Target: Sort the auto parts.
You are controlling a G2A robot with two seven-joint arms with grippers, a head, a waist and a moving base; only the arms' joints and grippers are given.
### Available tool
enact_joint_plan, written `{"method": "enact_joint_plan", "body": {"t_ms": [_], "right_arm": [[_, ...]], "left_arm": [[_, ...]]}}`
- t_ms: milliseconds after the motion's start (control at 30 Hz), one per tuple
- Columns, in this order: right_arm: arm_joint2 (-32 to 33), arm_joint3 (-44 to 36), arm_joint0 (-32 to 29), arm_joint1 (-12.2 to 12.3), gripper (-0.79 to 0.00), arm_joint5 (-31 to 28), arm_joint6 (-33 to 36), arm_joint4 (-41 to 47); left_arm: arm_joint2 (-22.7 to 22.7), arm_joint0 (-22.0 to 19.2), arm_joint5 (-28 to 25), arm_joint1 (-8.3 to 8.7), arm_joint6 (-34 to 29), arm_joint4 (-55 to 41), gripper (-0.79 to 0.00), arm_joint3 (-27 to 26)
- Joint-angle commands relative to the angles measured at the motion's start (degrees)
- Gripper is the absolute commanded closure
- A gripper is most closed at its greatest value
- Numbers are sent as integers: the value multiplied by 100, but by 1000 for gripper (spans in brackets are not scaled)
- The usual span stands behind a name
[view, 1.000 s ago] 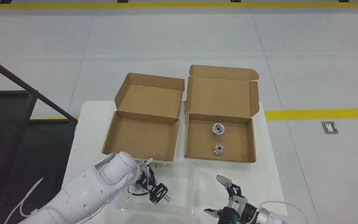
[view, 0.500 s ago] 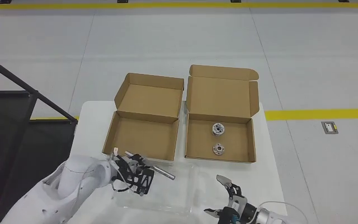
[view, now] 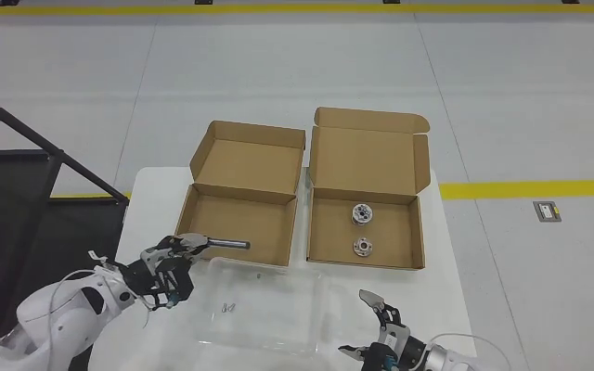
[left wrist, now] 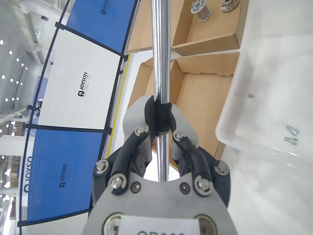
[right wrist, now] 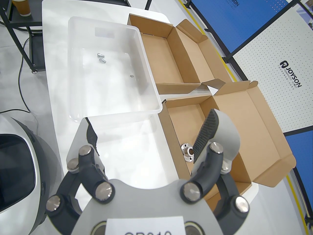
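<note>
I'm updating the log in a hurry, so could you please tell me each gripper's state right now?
Left gripper: closed on the rod.
Right gripper: open, empty.

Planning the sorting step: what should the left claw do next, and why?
Probably carry the rod a little farther over the left box and lower it before opening. The left claw holds it just over that box's near edge; the right box holds flanged parts.
</note>
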Motion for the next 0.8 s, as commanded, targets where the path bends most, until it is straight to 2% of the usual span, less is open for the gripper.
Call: {"method": "enact_joint_plan", "body": {"t_ms": [0, 133, 300, 533, 600, 767], "right_arm": [[0, 0, 0, 0, -785, -1, 0, 0], [0, 0, 0, 0, -785, -1, 0, 0], [0, 0, 0, 0, -785, -1, 0, 0], [0, 0, 0, 0, -785, -1, 0, 0], [0, 0, 0, 0, -785, -1, 0, 0], [0, 0, 0, 0, -785, -1, 0, 0]], "left_arm": [[50, 28, -78, -13, -6, -87, 0, 44], [297, -464, -506, -110, -376, -575, 0, 490], [1090, -1658, -1010, -376, -1074, -1137, 0, 1243], [2598, -3414, -1799, -951, -1726, -1298, 0, 2346], [3030, -3790, -1999, -1133, -1899, -1189, 0, 2603], [3910, -4518, -2110, -1602, -2278, -986, 0, 3325]]}}
